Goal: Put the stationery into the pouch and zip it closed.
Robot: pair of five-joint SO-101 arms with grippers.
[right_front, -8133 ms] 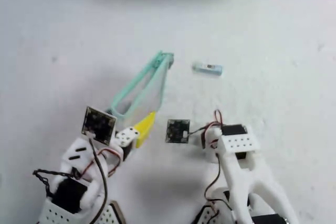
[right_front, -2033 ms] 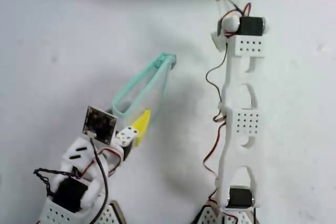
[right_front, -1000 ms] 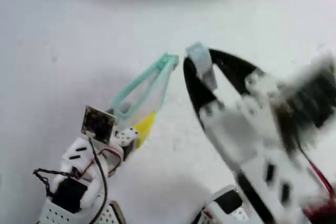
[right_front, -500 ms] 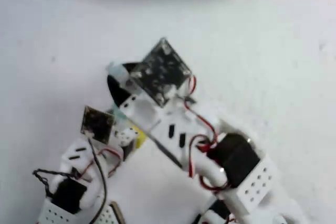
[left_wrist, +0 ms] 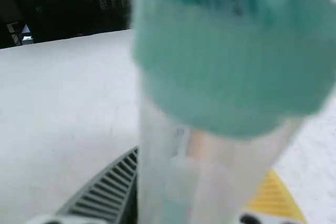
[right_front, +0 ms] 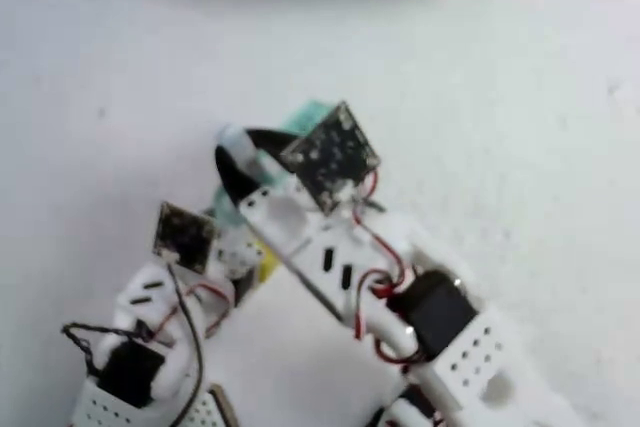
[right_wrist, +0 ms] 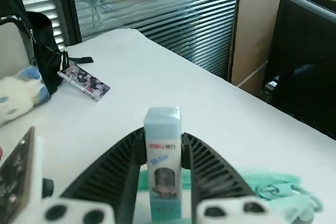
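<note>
Near the pouch (right_wrist: 273, 188), right hand (right_wrist: 164, 137) clasps the eraser (right_wrist: 164, 166) — seemingly lengthwise between its fingers (right_wrist: 215, 177).

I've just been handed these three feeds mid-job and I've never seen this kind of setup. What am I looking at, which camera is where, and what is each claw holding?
These are two small white robot arms, side by side at a white table. The high view comes from a fixed camera looking down. The other two pictures come from a camera on each arm's wrist. The left gripper pinches one end of a clear pouch with a teal zip band. The right gripper holds a pale blue eraser upright between its black fingers. From above, that arm is stretched across to the pouch, close to the left arm. Farther off, the right wrist view also shows a small card and a black bag.
</note>
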